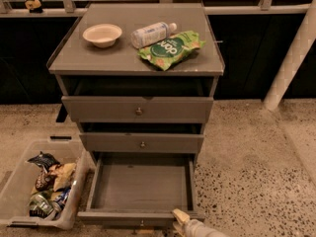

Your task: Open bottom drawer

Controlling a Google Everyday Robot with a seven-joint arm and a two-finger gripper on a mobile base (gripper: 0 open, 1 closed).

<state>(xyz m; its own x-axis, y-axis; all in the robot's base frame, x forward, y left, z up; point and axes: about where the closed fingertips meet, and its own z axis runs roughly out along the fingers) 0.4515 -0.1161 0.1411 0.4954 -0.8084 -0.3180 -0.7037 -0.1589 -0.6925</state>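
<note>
At the near edge, the pincer (179, 217) sits at the right front corner of the bottom drawer (140, 185); it is slightly spread. The drawer stands pulled out beneath 2 others.

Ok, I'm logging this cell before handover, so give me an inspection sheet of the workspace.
Surface: grey cabinet top holds a bowl, a bottle on its side and a green snack bag.
Job's things: bottom drawer pulled well out, its inside bare; the middle drawer and top drawer sit further in.
Clutter: plastic bin on the floor left of the drawer, holding snack packets and cans.
Grippers: gripper low in the view at the drawer's front edge, right of its knob.
Cables: nothing seen.
Surroundings: speckled floor, white post at right.
</note>
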